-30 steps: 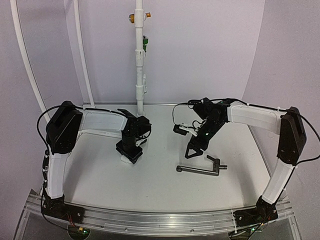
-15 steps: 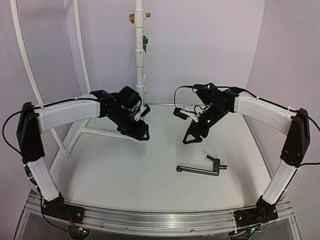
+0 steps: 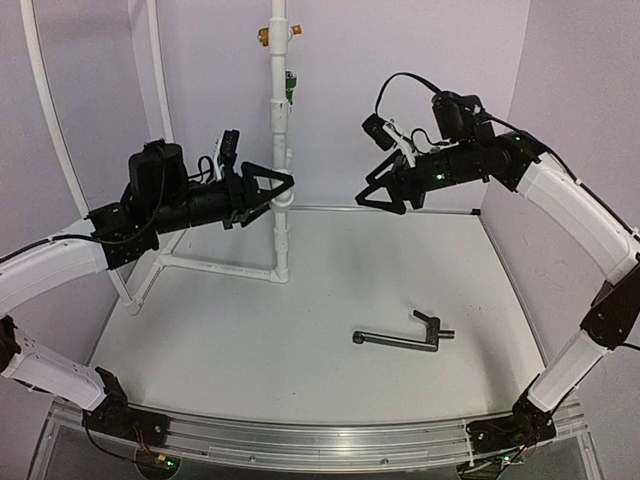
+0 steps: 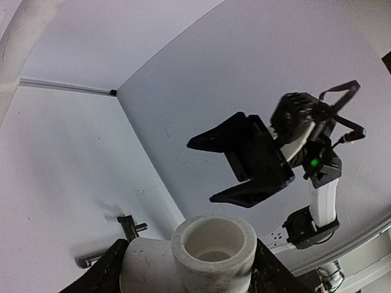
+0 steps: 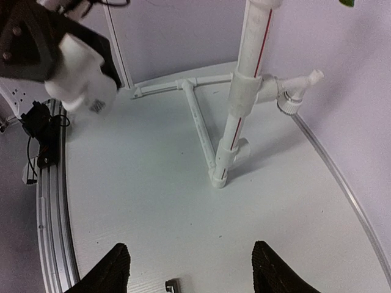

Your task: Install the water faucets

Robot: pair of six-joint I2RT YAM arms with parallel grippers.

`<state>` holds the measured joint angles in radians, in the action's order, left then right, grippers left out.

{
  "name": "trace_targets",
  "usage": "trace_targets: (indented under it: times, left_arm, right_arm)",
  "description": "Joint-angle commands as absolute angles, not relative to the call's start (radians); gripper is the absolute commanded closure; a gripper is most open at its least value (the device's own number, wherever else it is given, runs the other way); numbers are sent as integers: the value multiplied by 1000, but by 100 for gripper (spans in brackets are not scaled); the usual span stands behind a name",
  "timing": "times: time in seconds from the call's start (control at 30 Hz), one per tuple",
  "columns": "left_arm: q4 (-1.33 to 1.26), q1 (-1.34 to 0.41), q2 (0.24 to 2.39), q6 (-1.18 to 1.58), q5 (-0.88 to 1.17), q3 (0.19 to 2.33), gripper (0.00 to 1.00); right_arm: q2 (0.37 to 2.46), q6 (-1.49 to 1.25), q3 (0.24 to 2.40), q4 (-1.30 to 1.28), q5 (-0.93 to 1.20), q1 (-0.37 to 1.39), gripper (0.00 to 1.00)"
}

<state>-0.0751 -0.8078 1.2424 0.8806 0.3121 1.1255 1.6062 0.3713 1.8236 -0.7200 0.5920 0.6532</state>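
Nothing installed yet: the black faucet lies on the table (near right). The left gripper clamps a loose white fitting; the right gripper gapes empty.

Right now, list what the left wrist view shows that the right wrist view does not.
Only the left wrist view: the right gripper seen whole, jaws open and empty in mid-air, and the black faucet lying on the table. Only the right wrist view: the floor legs and side outlet of the white pipe. Both: the white fitting held in the jaws of the left gripper, plus the table; a dark tip at the right wrist view's lower edge may be the faucet.
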Motion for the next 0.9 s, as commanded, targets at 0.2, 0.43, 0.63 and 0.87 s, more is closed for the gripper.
trace_targets:
  times: [0.2,0.43,0.63,0.87]
  left_arm:
    - [-780,-810,1260,1356,209,870,54]
    - [-1051,-811,1340,1508,162,796,52]
    - [-1055,-811,1352,1512,166,809,53]
    - [-1030,-813,1344,1496,183,825,52]
  right_arm:
    - [1641,348,1875,-509,546,834,31]
    - [1660,318,1821,-349,424,919,31]
    - [1708,281,1847,-318,314,960,33]
    - [1748,298,1834,-308,201,1008,34]
